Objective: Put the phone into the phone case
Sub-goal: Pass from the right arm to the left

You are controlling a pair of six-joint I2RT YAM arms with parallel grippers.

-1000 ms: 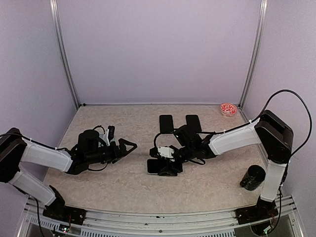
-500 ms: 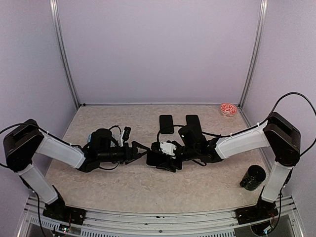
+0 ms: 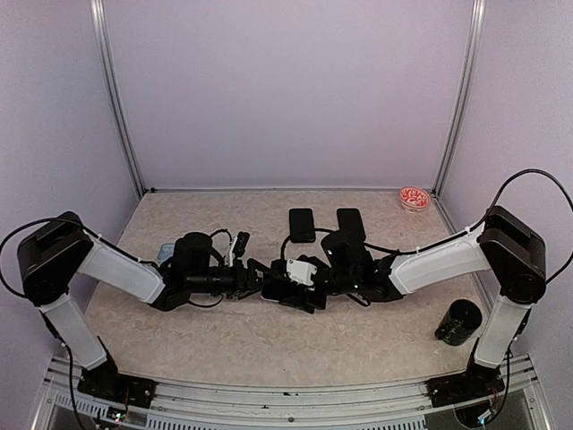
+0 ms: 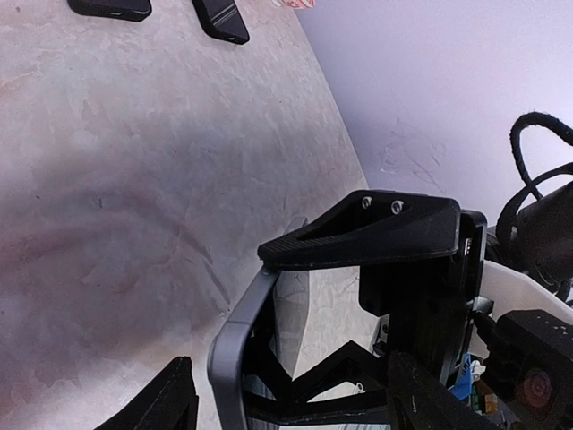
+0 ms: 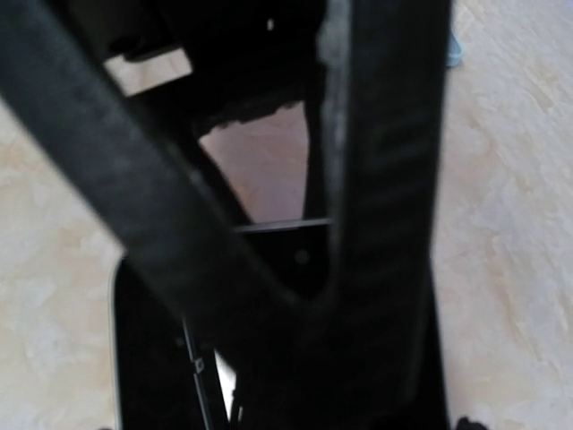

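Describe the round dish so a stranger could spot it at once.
Go to the table's far right corner, beside the metal upright. The dish sits there. It alone is round, red and white; nearby slabs are flat and black.

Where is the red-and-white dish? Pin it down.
Top view: the red-and-white dish sits in the table's far right corner, at the foot of the right frame post.
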